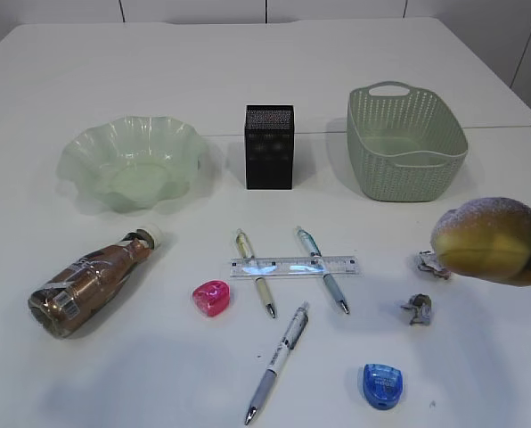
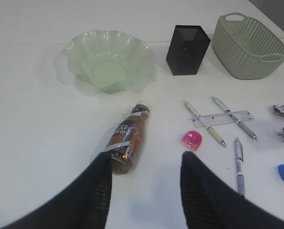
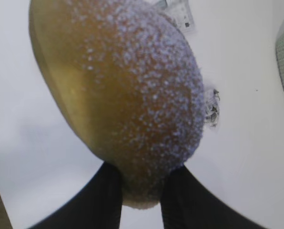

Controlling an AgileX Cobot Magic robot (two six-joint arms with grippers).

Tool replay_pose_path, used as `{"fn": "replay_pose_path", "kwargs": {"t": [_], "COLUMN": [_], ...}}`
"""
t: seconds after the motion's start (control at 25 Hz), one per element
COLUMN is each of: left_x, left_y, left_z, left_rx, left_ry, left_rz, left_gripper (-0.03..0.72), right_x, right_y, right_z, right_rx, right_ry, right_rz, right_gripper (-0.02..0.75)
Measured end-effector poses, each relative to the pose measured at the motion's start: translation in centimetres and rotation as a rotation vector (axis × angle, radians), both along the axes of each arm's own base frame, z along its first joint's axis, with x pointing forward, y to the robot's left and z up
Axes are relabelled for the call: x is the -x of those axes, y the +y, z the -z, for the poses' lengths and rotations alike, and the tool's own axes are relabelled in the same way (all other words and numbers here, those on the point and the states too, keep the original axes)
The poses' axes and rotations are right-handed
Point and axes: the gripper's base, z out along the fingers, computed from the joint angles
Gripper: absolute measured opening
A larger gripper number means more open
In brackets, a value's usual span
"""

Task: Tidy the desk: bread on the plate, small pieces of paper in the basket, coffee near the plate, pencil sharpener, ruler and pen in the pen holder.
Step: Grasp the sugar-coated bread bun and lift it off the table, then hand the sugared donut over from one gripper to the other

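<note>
White counter point(image 1: 248, 71), plain, with one seam across it. One bread point(image 1: 490, 239) is held clamped in the right hand point(image 3: 141, 183), lifted at the right edge, well clear of the one ruffled green plate point(image 1: 130, 162). The left hand point(image 2: 144, 164) is held partly open with nothing in it, high up and well away from the one coffee bottle point(image 1: 92, 281) lying on its side. Counted otherwise: one mesh pen holder point(image 1: 269, 147), one basket point(image 1: 406, 143), three pens point(image 1: 277, 362), one ruler point(image 1: 294, 266) laid across two of them, two sharpeners point(image 1: 212, 297) (pink, blue), two paper scraps point(image 1: 418, 308).
</note>
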Motion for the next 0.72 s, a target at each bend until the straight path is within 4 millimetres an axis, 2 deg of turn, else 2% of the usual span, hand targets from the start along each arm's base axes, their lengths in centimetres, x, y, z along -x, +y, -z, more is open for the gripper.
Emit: {"fn": "replay_pose_path", "kwargs": {"t": [0.16, 0.52, 0.72], "left_x": [0.0, -0.1, -1.3], "left_y": [-0.1, -0.5, -1.2], "left_z": [0.0, -0.1, -0.1], "left_rx": [0.011, 0.056, 0.103], "left_ry": [0.002, 0.016, 0.052], "left_rz": [0.005, 0.025, 0.063], "left_gripper": [0.33, 0.33, 0.33], "right_x": [0.2, 0.3, 0.4], "right_y": [0.4, 3.5, 4.3], "right_z": [-0.5, -2.7, -3.6], "right_rx": [-0.056, -0.521, -0.668], "right_ry": [-0.017, 0.014, 0.036], "right_rz": [0.014, 0.099, 0.112], "right_gripper": [0.185, 0.182, 0.182]}}
